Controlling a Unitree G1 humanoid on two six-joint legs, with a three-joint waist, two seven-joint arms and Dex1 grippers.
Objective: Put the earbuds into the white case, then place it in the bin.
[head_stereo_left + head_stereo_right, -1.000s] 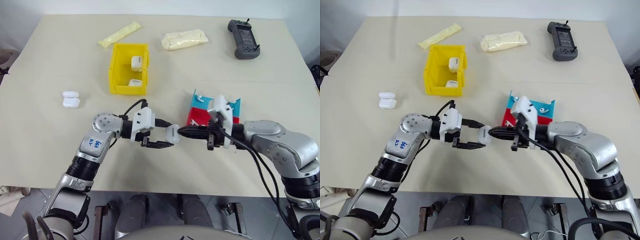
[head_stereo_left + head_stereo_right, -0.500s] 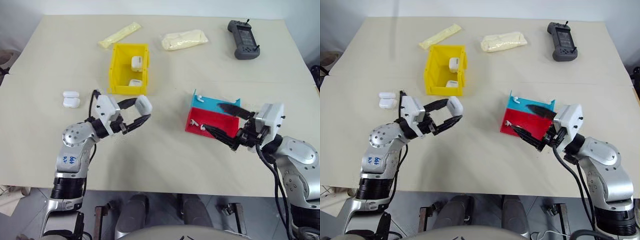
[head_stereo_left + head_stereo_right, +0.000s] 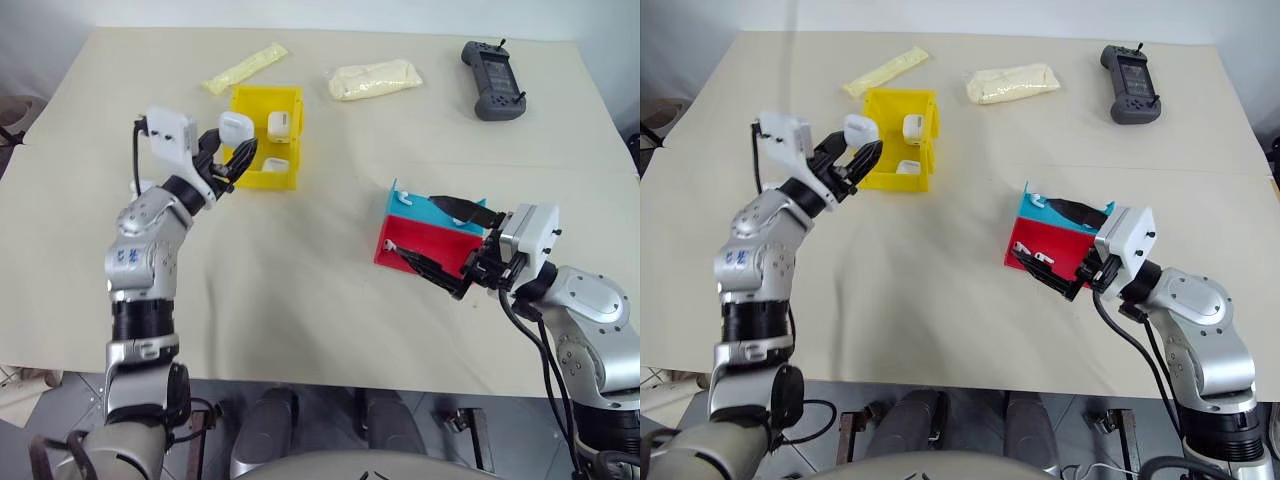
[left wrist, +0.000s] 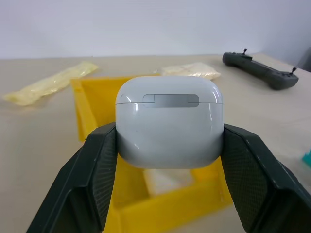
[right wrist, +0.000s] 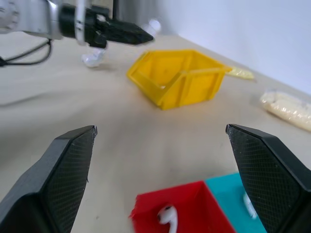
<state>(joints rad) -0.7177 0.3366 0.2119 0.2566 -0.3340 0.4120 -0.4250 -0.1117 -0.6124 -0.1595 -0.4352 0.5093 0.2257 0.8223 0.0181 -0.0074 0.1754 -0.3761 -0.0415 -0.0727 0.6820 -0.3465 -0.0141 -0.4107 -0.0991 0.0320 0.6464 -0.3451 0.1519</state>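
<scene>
The left gripper (image 3: 232,148) is pinching a white case (image 3: 234,128) between its two black fingers (image 4: 92,179), and the lid of that case is shut. It holds the case up in the air at the near left corner of the bin (image 3: 246,172). The bin is yellow with tall walls, and it sits on the table (image 3: 300,300) at about 11 o'clock from the table's middle. Two more white cases (image 3: 279,124) lie inside it. Past the bin, at 12 o'clock from it, is a long yellow packet (image 3: 244,67), and a fatter pale packet (image 3: 373,78) lies at about 1 o'clock from the bin. A black remote control (image 3: 491,77) rests near the far right corner of the table. At 3 o'clock from the table's middle is a low red and blue tray (image 3: 420,238). An earbud (image 5: 167,216) lies in the red part, and another earbud (image 5: 248,206) lies in the blue part. The right gripper (image 3: 440,237) is just over the near side of this tray, with its fingers spread wide apart and nothing in them.
</scene>
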